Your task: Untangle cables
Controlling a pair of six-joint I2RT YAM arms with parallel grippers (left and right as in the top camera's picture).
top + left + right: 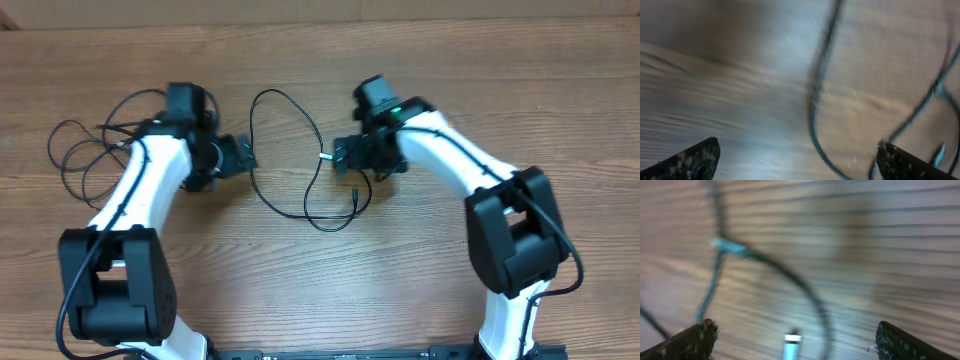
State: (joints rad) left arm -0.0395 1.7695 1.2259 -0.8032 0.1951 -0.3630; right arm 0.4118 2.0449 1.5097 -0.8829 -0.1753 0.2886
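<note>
Cables, thin black flexible cords with small pale-tipped plugs, in two lots on the brown wood-grain surface (420, 60). First lot, the middle loop (251, 150): a loop that crosses over itself, lying loose between the two arms, well apart from the rest, plug ends near the right jaws. Judged freed, or nearly so. Second lot, the left bunch (62, 160): several overlapping loops at the far left, just beside the white left arm (150, 178). Judged not yet sorted. Hard to tell from overhead how many cords there, or whether knotted or merely crossed.

Left jaws spread wide, gripping nothing, low over a stretch of the middle loop. Right jaws, at the end of the white right arm (450, 160), likewise spread wide, nothing pinched, a pale plug (792, 341) lying on the surface between them.

Roughly partway: one cord out, the left bunch to do.
</note>
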